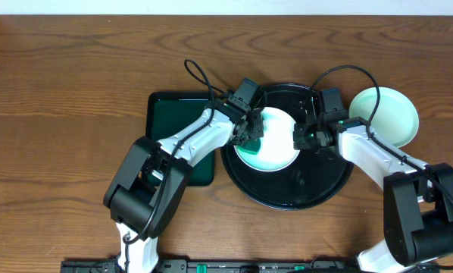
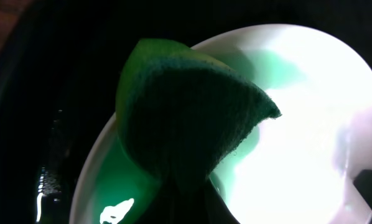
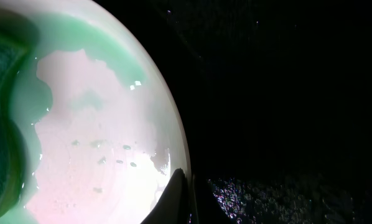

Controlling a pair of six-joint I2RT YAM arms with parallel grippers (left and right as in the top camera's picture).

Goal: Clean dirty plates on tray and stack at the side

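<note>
Counter (image 1: 60, 91): brown wood, it carries everything. No danger from it that I can see.
Tray (image 1: 287, 196): large, black and round, in the middle of the counter. It shines wet in the wrist views, so I judge a plate can slide on it when pushed.
Green tray (image 1: 166, 121): dark rectangle just left of the tray, under the left arm (image 1: 200, 133). It has no part in this step.
Side plate (image 1: 389, 114): on the counter just right of the tray, near the right arm (image 1: 370, 148). A wide swing of that arm could knock it. I cannot make out a third plate.
Wet plate (image 1: 276, 148): on the tray, in its left part, with green liquid pooled inside. If it is tipped more, the liquid may run out, and the slippery rim may escape the grip.
Sponge (image 2: 192, 118): green, folded, pressed on the left inner side of the wet plate. A hard wipe could push the plate away from the right jaws.
Left jaws: closed on the sponge, which hides them.
Right jaws: narrow at the right rim of the wet plate. Both fingers show, but the hold looks thin to me.
</note>
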